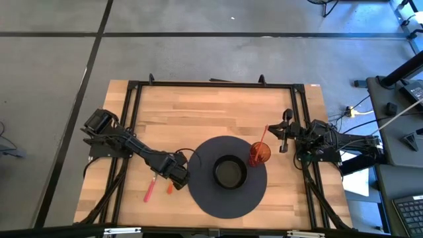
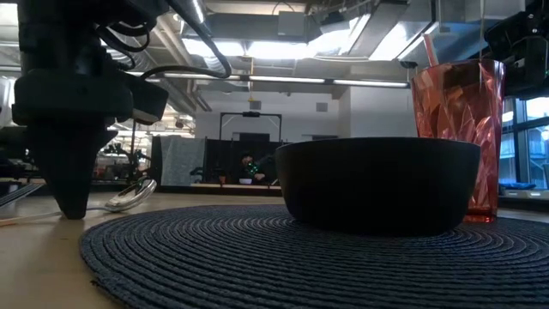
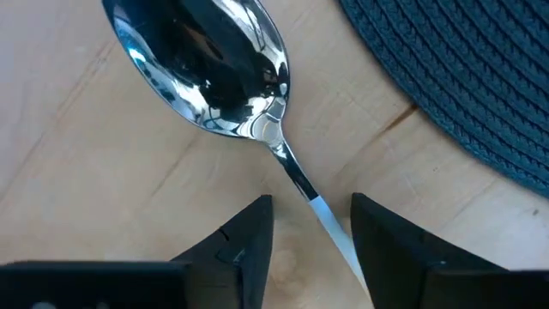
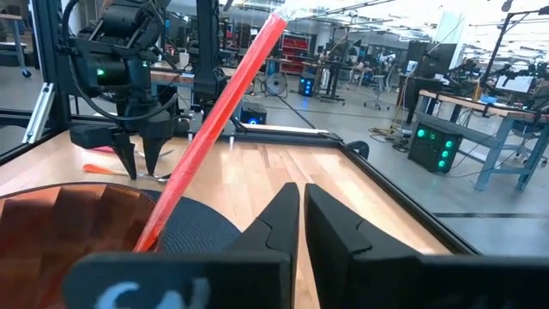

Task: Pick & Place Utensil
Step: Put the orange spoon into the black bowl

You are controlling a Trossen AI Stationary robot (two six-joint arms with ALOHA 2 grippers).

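1. While the left tool [image 3: 310,245] stands over the desk [image 1: 198,112] at about eight o'clock from the round mat [image 1: 228,201], its fingers [image 3: 244,245] are spread, one on each side of the spoon's thin handle, with nothing pinched yet.
2. Between those fingers lies the spoon [image 3: 210,73], flat on the wood; its handle runs under the tool and its bowl points onward, just beside the mat's edge.
3. By its look the spoon is polished metal: stiff, light, and likely slippery. The narrow neck behind the bowl seems the sensible place to pinch, since the flat handle gives little height above the wood and may skate out sideways.
4. Near the tool, at roughly nine o'clock from the mat, lie a pink utensil [image 1: 149,190] and a small orange piece [image 1: 169,188] on the desk.
5. On the mat, the dark bowl [image 1: 230,172] sits at centre, with the red cup [image 1: 259,153] and its straw [image 1: 262,135] at about two o'clock.
6. Out at about two o'clock, the right tool [image 4: 302,225] waits at the desk's edge, fingers pressed together, empty.
7. No brand, label or legible writing shows on the spoon or anything near it.
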